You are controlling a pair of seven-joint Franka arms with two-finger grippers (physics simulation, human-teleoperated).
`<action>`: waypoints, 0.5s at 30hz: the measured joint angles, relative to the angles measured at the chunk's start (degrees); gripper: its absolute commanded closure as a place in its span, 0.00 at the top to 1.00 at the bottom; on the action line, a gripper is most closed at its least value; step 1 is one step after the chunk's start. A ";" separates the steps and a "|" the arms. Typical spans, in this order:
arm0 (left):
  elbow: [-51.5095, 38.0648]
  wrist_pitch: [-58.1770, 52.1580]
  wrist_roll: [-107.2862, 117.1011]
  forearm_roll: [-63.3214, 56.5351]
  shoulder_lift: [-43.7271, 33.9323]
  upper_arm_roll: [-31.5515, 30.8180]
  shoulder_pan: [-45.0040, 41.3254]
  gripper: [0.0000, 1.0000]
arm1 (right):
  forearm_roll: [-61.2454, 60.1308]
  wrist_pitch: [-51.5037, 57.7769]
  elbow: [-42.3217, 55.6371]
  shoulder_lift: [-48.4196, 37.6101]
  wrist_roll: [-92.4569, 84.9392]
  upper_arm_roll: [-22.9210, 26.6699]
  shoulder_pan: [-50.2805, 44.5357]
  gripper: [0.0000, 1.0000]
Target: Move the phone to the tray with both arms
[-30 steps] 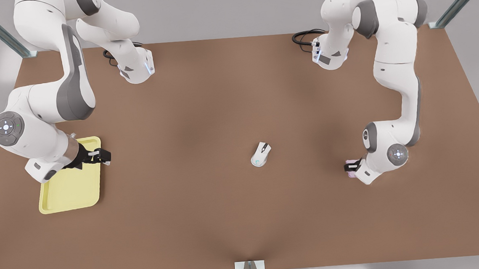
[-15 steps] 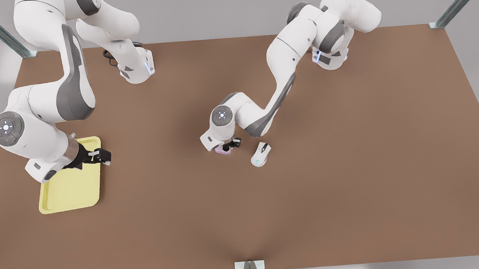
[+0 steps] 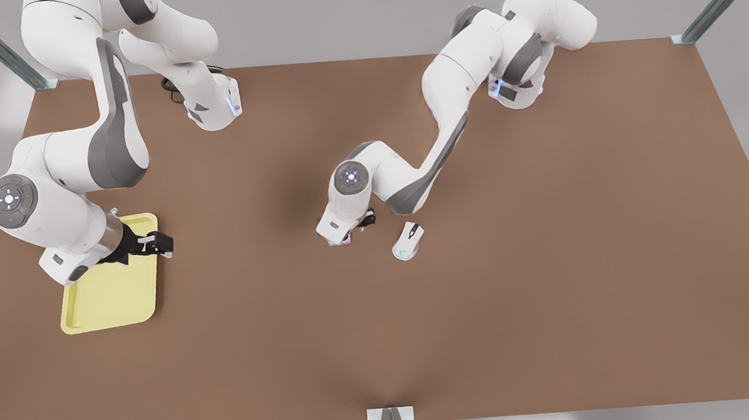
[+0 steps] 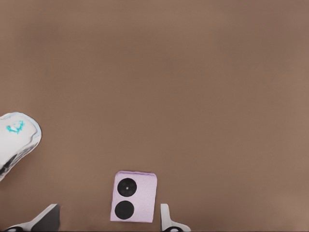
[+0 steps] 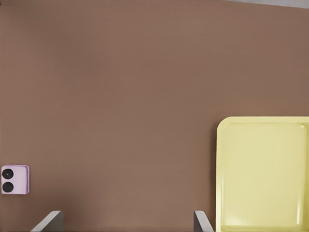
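The pale pink phone (image 4: 133, 197) lies flat on the brown table, its two black camera circles facing up. My left gripper (image 4: 105, 212) stands open over it, one finger on each side and neither touching it. In the front view this arm's hand covers the phone (image 3: 339, 242) near the table's middle, leaving a pink sliver in sight. The pale yellow tray (image 3: 101, 301) sits at the front view's left. My right gripper (image 3: 156, 244) hangs open and holds nothing, above the tray's (image 5: 263, 174) edge nearest the table's middle. The right wrist view also catches the phone (image 5: 15, 179) farther off.
A white computer mouse (image 3: 408, 240) lies just to the front view's right of the left hand and appears again as the mouse (image 4: 14, 140) in the left wrist view. Black cables curl by the arm bases at the back. Bare table stretches between phone and tray.
My left arm swung from the front view's right side to the table's middle, bringing the phone along. Its hand then shifted over the phone. The right arm stayed still.
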State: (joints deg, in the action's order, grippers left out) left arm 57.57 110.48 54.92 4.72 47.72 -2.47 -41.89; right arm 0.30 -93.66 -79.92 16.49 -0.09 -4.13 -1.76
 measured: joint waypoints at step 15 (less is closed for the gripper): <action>5.90 -28.82 -32.44 1.47 -16.24 3.44 32.22 1.00 | -2.18 -8.11 -6.70 9.78 5.88 -0.88 -26.97 1.00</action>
State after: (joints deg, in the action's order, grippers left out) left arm 63.47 81.66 22.48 6.20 31.48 0.97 -9.67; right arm -1.88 -101.77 -86.62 26.27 5.79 -5.01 -28.73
